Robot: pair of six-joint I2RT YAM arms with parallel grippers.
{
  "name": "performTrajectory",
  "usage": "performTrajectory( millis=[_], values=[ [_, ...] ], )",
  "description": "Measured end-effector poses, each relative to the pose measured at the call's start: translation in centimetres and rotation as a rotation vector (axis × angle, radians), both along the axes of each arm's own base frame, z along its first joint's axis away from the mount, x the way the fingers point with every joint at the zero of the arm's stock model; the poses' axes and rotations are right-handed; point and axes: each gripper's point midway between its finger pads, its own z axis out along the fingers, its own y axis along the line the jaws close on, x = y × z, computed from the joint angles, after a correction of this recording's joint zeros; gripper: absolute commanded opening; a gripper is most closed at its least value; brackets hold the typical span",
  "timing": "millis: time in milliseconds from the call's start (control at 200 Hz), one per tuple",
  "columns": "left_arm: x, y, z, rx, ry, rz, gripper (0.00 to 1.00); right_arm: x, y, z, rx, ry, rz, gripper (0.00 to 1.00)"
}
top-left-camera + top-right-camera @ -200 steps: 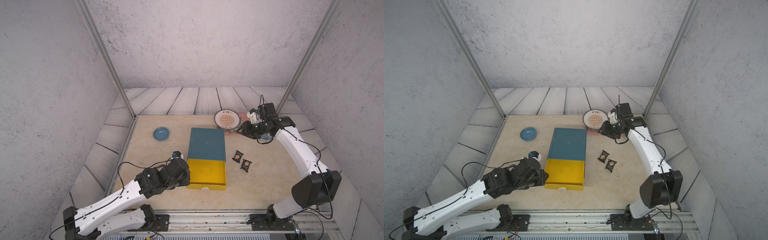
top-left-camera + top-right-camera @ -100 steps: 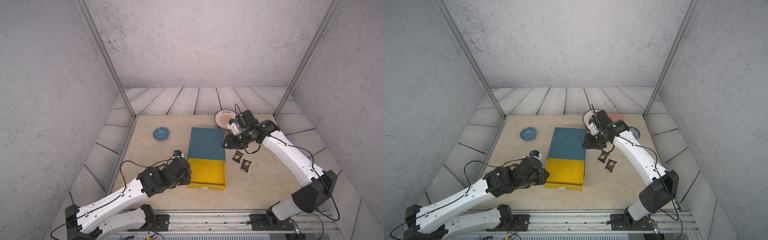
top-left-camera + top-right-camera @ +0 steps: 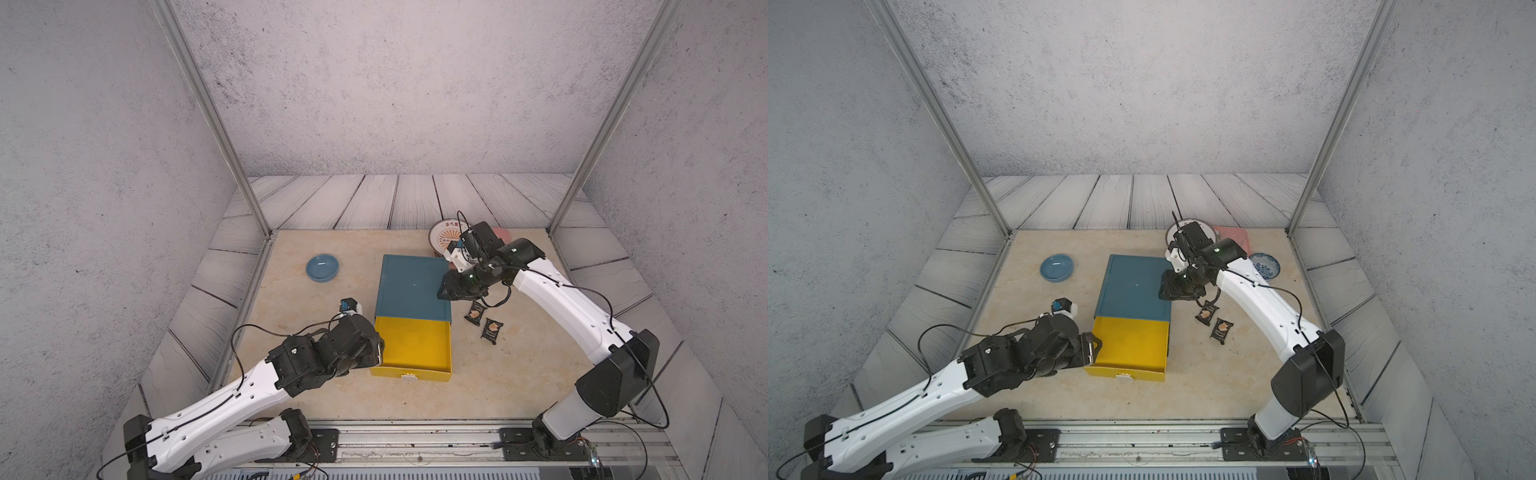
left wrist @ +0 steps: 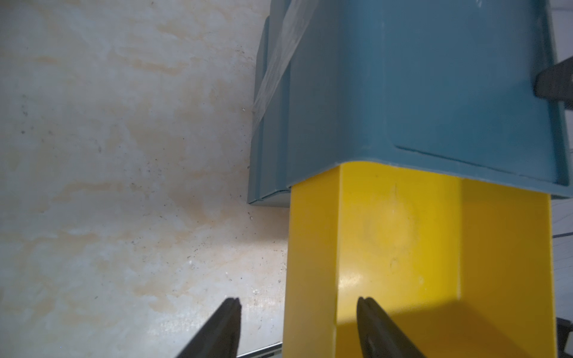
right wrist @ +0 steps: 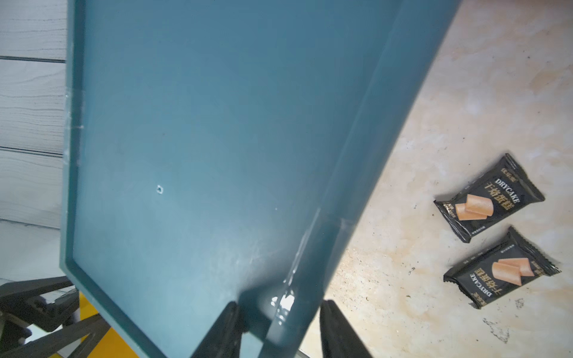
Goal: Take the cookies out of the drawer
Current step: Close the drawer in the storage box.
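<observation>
Nearest, the yellow drawer (image 3: 415,347) stands slid out of the teal cabinet (image 3: 409,286). What shows of its inside in both top views is bare yellow floor. Farther back on the table (image 3: 519,386) sit a blue bowl (image 3: 322,268) showing only its glaze, a round patterned plate (image 3: 442,241) and a blue-and-white dish (image 3: 1266,266).

The left arm lies low, stretched out from the near rail, with the left gripper (image 4: 298,299) at the drawer's left wall. Its fingers are released, one outside the wall and one inside, with a gap on each side. The right arm arches in from the right and bends down to the cabinet's right edge. The right gripper (image 5: 279,303) straddles that edge, one finger over the top and one beside the side wall; whether they pinch it I cannot tell.

The cookies (image 3: 491,330), two black packets, lie outside the drawer on the table just right of the cabinet. They are printed face up, close together and parallel, and their long axes run roughly near-to-far at a slight slant.
</observation>
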Motion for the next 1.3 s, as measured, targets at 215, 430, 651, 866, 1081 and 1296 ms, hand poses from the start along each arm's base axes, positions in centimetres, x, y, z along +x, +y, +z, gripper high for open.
performTrajectory(
  millis=[215, 430, 651, 866, 1081, 1296],
  values=[
    [-0.6, 2.6, 3.9, -0.067, -0.067, 0.056, 0.77, 0.2, 0.0, 0.0, -0.007, 0.003, -0.002, 0.44],
    [-2.7, 4.6, 6.6, -0.175, -0.085, 0.036, 0.47, 0.3, 0.0, 0.0, -0.014, 0.005, -0.003, 0.44],
    [-6.3, 2.2, 2.5, -0.144, 0.019, -0.144, 0.04, 0.5, 0.1, 0.0, -0.021, 0.014, -0.005, 0.43],
    [-9.2, -1.7, 1.7, -0.164, 0.031, -0.289, 0.02, 0.5, 0.0, 0.0, -0.026, 0.017, -0.006, 0.42],
    [-9.4, -4.2, 1.4, -0.177, 0.029, -0.312, 0.00, 0.6, 0.1, 0.0, -0.025, 0.019, -0.009, 0.42],
    [-8.6, -4.9, 0.1, -0.148, 0.027, -0.257, 0.01, 0.5, 0.3, -0.1, -0.026, 0.023, -0.006, 0.41]
  ],
)
